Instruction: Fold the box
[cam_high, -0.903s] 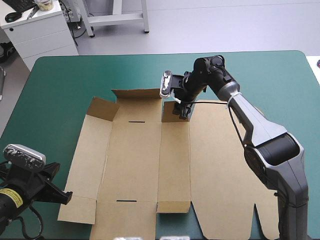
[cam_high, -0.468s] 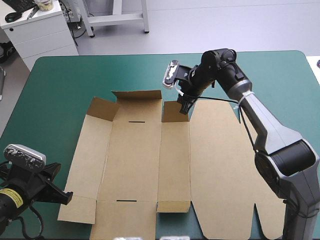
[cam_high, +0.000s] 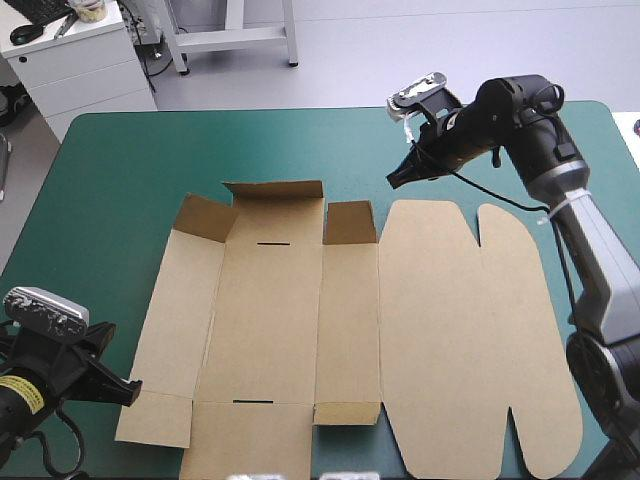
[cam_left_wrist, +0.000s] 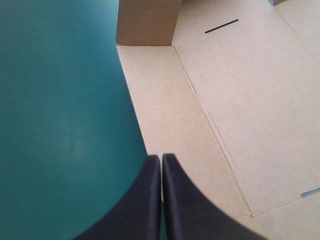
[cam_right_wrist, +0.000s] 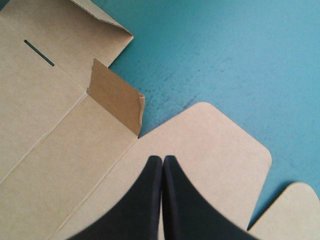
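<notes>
The brown box (cam_high: 300, 320) lies as a flat cut sheet on the teal-green cover, its lid (cam_high: 470, 330) with rounded tabs spread flat to the right. At its far edge, three flaps stand raised: a wide one (cam_high: 275, 190), a small one (cam_high: 350, 222) and a corner one (cam_high: 205, 215). My right gripper (cam_high: 394, 181) hangs shut and empty above the table, just beyond the lid's far edge. In the right wrist view, its tip (cam_right_wrist: 163, 159) is over the lid (cam_right_wrist: 210, 145), with the small flap (cam_right_wrist: 115, 97) ahead. My left gripper (cam_high: 128, 390), also shut (cam_left_wrist: 161, 157), rests at the box's near left edge (cam_left_wrist: 165, 110), holding nothing.
Teal-green cover (cam_high: 130, 160) surrounds the box on the left and far sides. The box's near edge reaches almost to the table's front. A white cabinet (cam_high: 80, 60) stands beyond the far left corner.
My right gripper left the small far flap, moved up and to the right past the box's far edge, and shut. The flap stays raised. The left arm has not moved.
</notes>
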